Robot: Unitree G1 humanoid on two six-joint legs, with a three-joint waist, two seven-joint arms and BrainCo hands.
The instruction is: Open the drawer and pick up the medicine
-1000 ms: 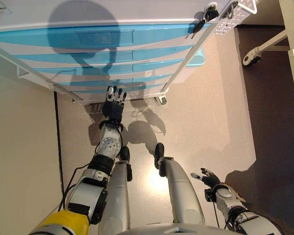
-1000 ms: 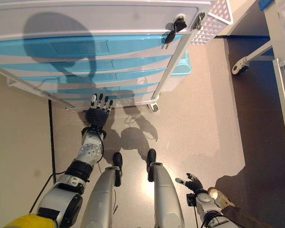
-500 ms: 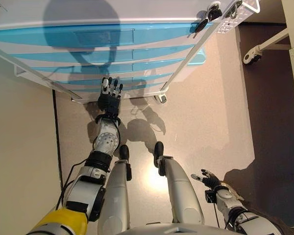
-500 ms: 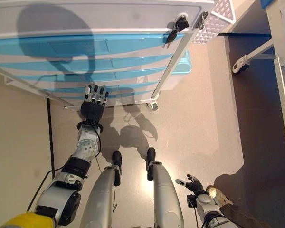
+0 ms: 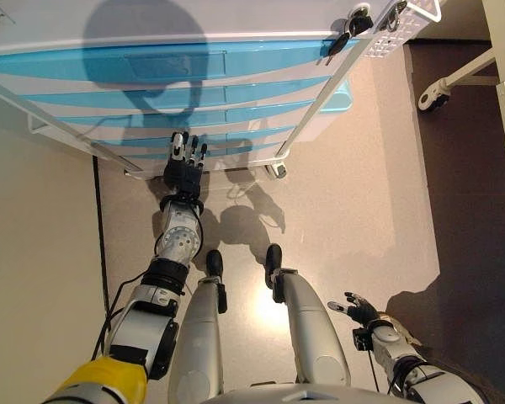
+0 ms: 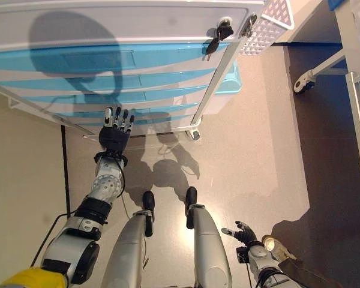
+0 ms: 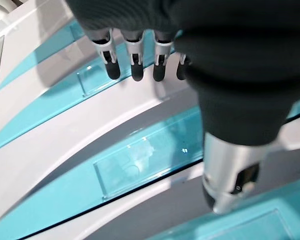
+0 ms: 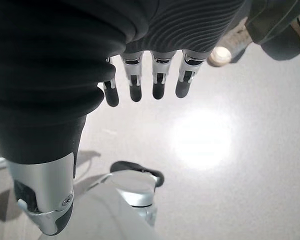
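Left hand (image 5: 183, 172) raised before lower blue drawers (image 5: 194, 118) of cabinet, fingers straight and slightly spread, likely to reach a handle; right hand (image 5: 361, 310) idle, relaxed

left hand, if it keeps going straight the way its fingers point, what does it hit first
Most likely the front of one of the lower blue drawers of the drawer unit: the left hand, fingers straight, points right at them. Which drawer exactly is unclear, since depth is hard to read.

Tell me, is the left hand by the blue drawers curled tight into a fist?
Not a fist. The left hand is by the blue drawers, but its fingers are straight and open, holding nothing, as the left wrist view shows.
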